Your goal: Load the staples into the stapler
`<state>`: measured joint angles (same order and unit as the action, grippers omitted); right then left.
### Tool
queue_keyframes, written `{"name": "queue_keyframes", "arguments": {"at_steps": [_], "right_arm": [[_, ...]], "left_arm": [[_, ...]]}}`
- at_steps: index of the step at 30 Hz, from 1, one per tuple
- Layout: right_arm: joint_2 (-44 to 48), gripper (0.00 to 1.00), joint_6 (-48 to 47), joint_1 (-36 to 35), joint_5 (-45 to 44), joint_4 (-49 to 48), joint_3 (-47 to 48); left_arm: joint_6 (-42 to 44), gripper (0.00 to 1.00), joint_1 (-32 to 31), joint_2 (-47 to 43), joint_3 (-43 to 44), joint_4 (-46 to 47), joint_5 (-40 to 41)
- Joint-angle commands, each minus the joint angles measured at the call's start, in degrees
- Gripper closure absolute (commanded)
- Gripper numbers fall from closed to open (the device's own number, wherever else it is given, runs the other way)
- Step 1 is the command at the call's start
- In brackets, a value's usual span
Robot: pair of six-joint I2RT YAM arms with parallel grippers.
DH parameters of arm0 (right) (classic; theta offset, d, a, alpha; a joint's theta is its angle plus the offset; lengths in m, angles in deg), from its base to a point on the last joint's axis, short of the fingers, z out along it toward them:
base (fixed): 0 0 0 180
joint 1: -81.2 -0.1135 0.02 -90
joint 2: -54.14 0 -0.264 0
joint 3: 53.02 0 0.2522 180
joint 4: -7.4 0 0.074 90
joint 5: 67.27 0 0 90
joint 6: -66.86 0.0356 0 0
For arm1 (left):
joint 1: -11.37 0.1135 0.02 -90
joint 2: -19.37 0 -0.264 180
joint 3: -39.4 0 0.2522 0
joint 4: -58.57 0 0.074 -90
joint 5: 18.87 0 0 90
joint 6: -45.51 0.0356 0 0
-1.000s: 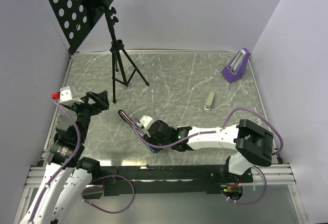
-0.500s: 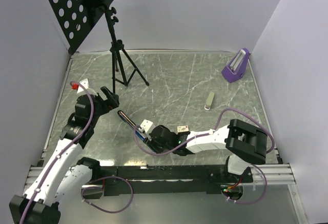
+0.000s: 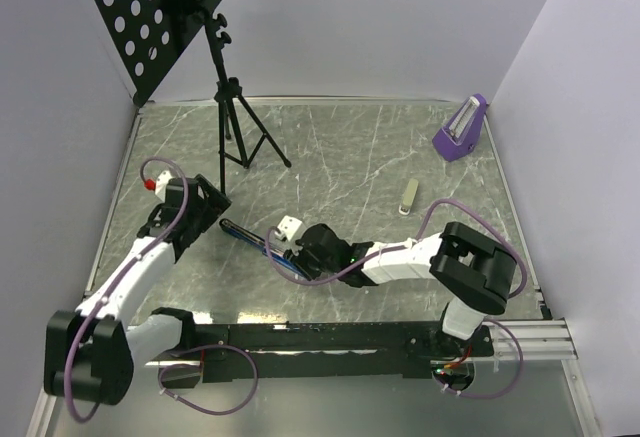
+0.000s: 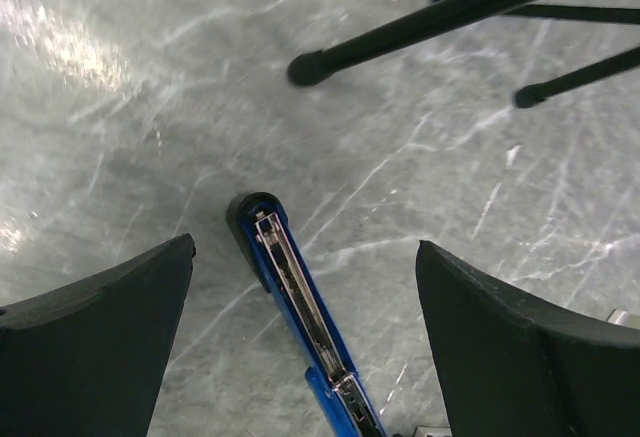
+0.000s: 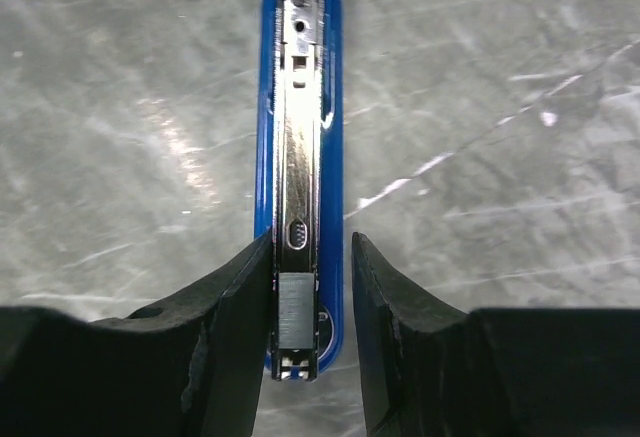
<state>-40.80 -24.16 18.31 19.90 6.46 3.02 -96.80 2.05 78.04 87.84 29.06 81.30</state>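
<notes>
Stapler [image 3: 250, 240] lying opened on the surface [image 3: 350, 157], magazine channel facing up, long axis running diagonally from far-left to near-right. The right jaws are narrowed onto its near-right end, one finger against each blue side in the right wrist view, so the channel runs straight away from them. The left jaws stand wide and touch nothing, and the stapler's black far-left tip lies below and beyond them. A short grey block [image 5: 295, 309] sits in the channel between the right jaws; whether it is the pusher or a strip of staples cannot be told. The staples box [image 3: 407, 195] lies flat to the right of the stapler, close to the right jaws and hidden under the right arm in the top view. It is nearer the right jaws, which are occupied. Judged from this, the free left jaws could reach that side by passing behind the stapler.
</notes>
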Motion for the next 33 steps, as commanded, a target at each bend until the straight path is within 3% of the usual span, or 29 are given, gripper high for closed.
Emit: {"name": "queue_keyframes", "arguments": {"at_steps": [1,20,26,32,33], "right_arm": [[1.2,0.58,-2.4,0.7,4.9,-1.1,1.7],[8.9,0.65,0.1,0.8,5.4,1.2,-5.7],[7.0,0.73,-0.4,0.7,5.6,1.6,-4.7],[6.3,0.85,-0.4,0.7,6.3,0.9,-4.5],[5.9,0.87,-0.4,0.7,6.6,0.9,-4.4]], "left_arm": [[-5.7,0.03,0.3,4.0,0.6,2.0,-2.5],[-8.0,0.01,0.1,19.6,3.8,2.6,-4.2],[-7.8,0.09,-0.2,22.1,5.1,1.9,-3.5],[-7.9,0.23,-1.7,25.4,7.2,0.5,-1.8],[-8.1,0.29,-2.0,25.8,7.3,0.1,-1.6]]}}
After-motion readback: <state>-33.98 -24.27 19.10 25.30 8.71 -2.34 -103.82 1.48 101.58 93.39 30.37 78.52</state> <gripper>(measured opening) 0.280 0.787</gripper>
